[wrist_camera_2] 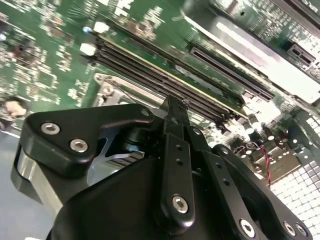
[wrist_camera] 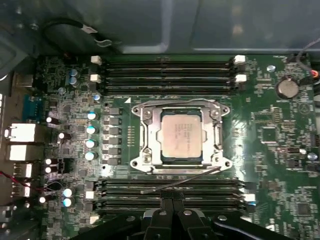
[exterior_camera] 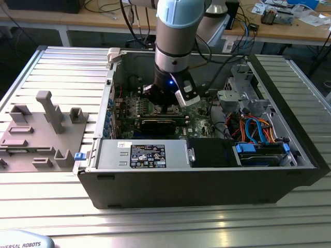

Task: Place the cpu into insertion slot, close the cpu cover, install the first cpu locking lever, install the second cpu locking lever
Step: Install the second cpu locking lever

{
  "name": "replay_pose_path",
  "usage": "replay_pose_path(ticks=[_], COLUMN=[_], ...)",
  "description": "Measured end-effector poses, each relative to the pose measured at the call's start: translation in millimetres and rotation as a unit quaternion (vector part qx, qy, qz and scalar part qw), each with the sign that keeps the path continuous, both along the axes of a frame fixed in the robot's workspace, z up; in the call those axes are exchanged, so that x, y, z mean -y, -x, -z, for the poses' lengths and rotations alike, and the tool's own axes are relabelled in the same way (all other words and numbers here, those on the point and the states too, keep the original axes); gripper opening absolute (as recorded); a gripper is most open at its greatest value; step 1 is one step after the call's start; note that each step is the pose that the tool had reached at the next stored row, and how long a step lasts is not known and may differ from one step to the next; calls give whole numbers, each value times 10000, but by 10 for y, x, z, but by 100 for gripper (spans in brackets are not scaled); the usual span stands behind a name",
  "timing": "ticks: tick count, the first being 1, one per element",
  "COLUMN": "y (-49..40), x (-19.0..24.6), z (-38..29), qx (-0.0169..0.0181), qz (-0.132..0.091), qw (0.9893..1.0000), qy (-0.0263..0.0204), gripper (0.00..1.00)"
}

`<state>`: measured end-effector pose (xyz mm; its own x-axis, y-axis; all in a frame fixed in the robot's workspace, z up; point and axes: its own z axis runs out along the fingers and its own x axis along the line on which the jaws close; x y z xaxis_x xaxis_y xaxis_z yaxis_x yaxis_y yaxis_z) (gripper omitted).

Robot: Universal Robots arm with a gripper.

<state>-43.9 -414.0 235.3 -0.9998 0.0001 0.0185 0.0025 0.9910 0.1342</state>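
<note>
Cpu (wrist_camera: 181, 135) seated, cpu cover (wrist_camera: 180, 136) shut over it.
Gripper (wrist_camera: 172, 200) clenched empty at the cover's 6 o'clock edge, beside 1 raised lever (wrist_camera: 180, 181).

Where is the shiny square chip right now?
In the first wrist view, the cpu sits in the metal-framed socket mid-board, between two banks of long black slots.

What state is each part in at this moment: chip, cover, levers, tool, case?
cpu: seated in the insertion slot, silvery face up.
cpu cover: closed flat around the chip.
Locking lever: a thin wire rod, lying across the memory slots, near the tool tips.
Tool: fingers together, holding nothing.
Computer case: side open.
</note>
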Motion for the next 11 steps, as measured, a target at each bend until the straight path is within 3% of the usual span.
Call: replay_pose_path(ticks=[3,6,9,11], y=[55,50,-21,-71], x=[-13,0,31,41], z=[29,29,25,-19], qx=[0,2,0,-1], qz=[0,-1,0,-1], qw=[10000,10000,10000,10000], qy=[-5,-6,-6,-32], gripper=[11,11,11,11])
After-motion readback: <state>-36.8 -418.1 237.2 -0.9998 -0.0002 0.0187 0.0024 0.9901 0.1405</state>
